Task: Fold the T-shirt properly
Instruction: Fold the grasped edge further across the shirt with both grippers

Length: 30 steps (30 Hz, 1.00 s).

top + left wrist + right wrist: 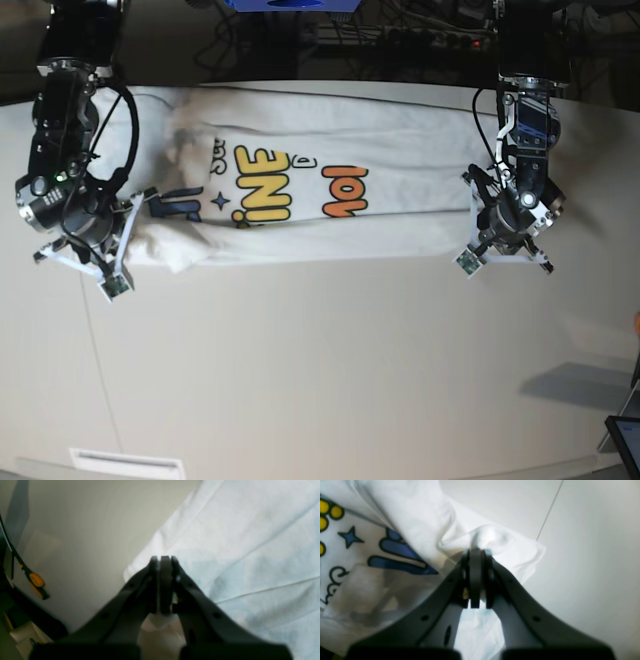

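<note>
Lying across the far half of the table point(320, 380), shirt point(300, 150): soft, light, limp cotton, likely to sag and crease; best taken at hems and corners. Right gripper point(475, 551), near the left edge: jaws pressed together, pinching a bunched white fold. Left gripper point(162, 559), toward the right edge: jaws pressed together at the shirt's hem; whether cloth is caught cannot be told. Near half of the table: bare, ample room for folding.
</note>
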{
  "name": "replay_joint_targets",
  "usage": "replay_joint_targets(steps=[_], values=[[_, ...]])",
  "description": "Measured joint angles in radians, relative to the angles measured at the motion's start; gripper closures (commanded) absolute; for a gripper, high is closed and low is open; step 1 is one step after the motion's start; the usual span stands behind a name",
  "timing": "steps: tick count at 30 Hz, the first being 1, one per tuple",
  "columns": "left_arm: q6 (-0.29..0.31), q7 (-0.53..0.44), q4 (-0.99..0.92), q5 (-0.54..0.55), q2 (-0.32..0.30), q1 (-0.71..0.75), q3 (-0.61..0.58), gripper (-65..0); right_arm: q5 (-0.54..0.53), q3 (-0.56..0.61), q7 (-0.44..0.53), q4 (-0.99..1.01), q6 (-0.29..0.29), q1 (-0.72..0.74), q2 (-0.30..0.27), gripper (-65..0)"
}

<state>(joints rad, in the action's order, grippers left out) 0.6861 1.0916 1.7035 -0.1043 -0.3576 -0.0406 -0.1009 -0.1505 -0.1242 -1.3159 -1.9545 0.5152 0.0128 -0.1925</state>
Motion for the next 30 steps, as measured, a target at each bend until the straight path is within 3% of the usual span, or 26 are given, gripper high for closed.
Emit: replay_joint_targets(steps=[11, 20, 30], values=[[0.001, 0.038, 0.000, 0.002, -0.039, -0.001, -0.081, 0.0, -0.002, -0.098, 0.012, -0.018, 0.008, -0.039, 0.003, 0.0], [0.000, 0.038, 0.036, 0.000, -0.042, -0.006, -0.079, 0.0, -0.005, -0.101, 0.008, -0.018, 0.008, -0.093, 0.006, 0.0], [0.004, 0.106, 0.082, 0.003, -0.042, 0.002, -0.086, 0.0, -0.007, -0.118, -0.003, -0.018, 0.007, -0.141, 0.010, 0.0]])
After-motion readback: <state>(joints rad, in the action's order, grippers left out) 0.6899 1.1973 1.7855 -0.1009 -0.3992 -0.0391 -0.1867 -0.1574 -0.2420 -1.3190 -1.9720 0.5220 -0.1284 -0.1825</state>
